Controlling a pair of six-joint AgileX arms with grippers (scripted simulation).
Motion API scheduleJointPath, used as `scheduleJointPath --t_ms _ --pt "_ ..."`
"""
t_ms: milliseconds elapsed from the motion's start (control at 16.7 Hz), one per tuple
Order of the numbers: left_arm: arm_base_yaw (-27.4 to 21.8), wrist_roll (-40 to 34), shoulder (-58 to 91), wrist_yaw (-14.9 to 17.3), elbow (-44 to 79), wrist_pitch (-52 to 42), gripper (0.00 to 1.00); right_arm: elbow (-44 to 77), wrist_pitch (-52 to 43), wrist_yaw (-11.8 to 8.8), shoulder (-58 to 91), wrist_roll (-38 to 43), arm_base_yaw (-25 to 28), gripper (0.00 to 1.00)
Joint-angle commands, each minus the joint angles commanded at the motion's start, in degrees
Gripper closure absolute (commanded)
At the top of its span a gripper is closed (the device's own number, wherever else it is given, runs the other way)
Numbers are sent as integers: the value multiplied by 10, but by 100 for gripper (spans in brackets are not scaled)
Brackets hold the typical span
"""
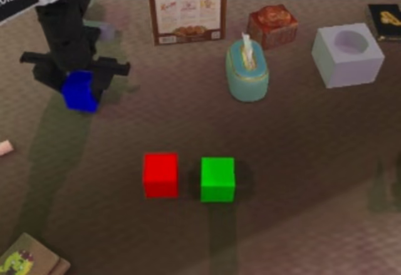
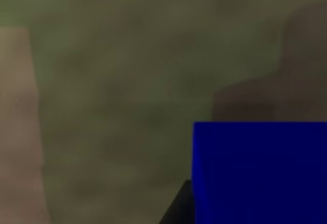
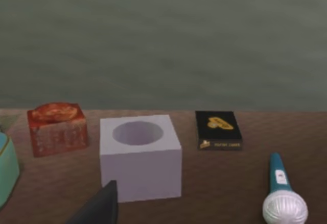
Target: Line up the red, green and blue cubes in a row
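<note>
My left gripper [image 1: 81, 77] is shut on the blue cube [image 1: 79, 94] at the far left of the table, behind the other two cubes. That cube [image 2: 260, 173] fills a corner of the left wrist view, with one dark finger [image 2: 179, 206] pressed against its side. The red cube [image 1: 160, 175] and the green cube [image 1: 217, 179] sit side by side on the table near the middle front, a small gap between them. My right arm is out of the top view; one finger [image 3: 104, 203] of its gripper shows in the right wrist view, with nothing held.
Along the back stand a cracker box [image 1: 187, 9], a red-brown tin [image 1: 272, 25], a teal tissue box [image 1: 247, 69], a pale grey block with a round hollow [image 1: 348, 54] and a black box [image 1: 385, 21]. A microphone [image 3: 281, 198] lies by the grey block. A book [image 1: 28, 261] lies front left.
</note>
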Motion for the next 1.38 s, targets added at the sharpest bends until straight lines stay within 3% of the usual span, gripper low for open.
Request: scheduleJointPath --t_ms 300,720,960,1380 --pt "7 -1 -18 1 74 -94 100 0 0 0 0 0 0 0" --pt "-13 -20 -11 1 89 -103 100 0 0 0 0 0 0 0" --pt "-98 -125 18 0 145 -134 100 0 0 0 0 0 0 0" --pt "-314 -404 76 2 269 -207 100 0 0 0 0 0 0 0"
